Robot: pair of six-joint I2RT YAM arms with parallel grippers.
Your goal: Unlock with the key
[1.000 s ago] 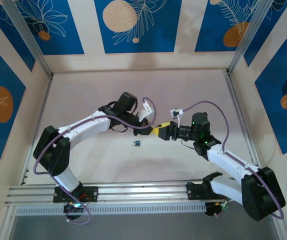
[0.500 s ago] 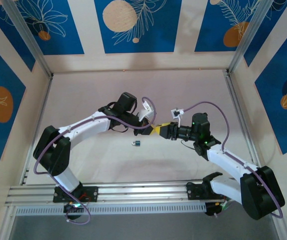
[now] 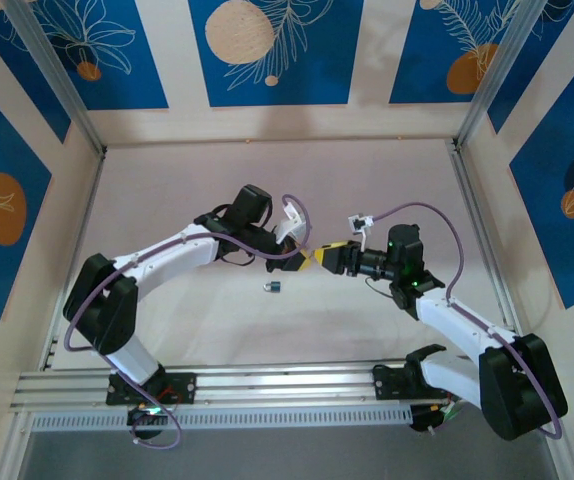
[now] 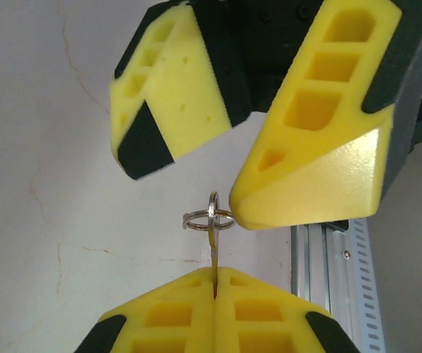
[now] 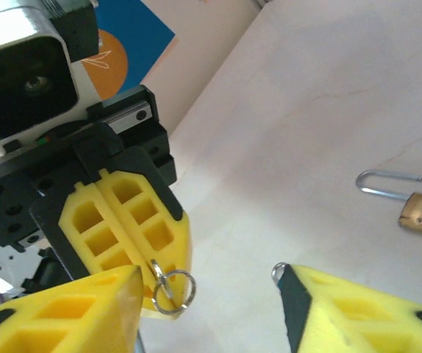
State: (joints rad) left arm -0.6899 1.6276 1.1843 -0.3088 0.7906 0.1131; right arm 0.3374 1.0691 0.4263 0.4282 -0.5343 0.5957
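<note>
Key (image 4: 213, 254) is up in the air over the middle of the worktop (image 3: 167, 180), pinched edge-on in the left gripper (image 4: 215, 273), whose yellow pads (image 4: 174, 316) are clamped tight together on its lower part. Lots of bare worktop all round: the far edge and both side edges are well away, so there's room to swing wide.

The tight spot is where the two grippers meet nose to nose. The right gripper (image 5: 207, 276) faces the left one with its jaws parted, one either side of the key's free end, nothing grasped.

The padlock (image 5: 419, 212) lies flat on the worktop, closer to the near edge than the grippers and apart from both.

Now the key itself. It's thin, stiff metal, smooth, with next to no weight. I'd say it will pivot or slip between soft pads if pinched near a tip. The little split ring (image 4: 209, 219) is threaded through the free end, a poor hold since it looks free to swivel. The best bite looks like the flat faces just under that ring, taken square on.
</note>
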